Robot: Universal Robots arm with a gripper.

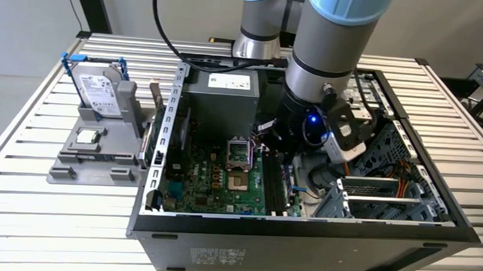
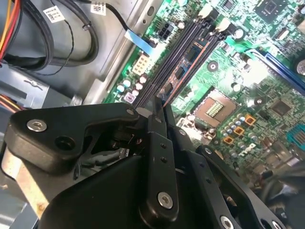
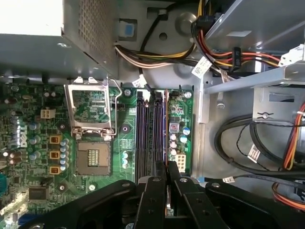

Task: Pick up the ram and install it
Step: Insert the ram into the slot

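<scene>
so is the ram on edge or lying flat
On edge: the ram stands edgewise along the memory slots, gripped between the fingers.

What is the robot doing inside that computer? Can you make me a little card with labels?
Where: inside an open computer case on a slatted table
Hold: the gripper is closed on the ram, second wrist view
Ram: on its edge, lined up along the memory slots
Pushed in fully: cannot tell
Beside the slots: empty processor socket
Outside the case: hard drive and processor chip on a grey stand, exterior view's left
</scene>
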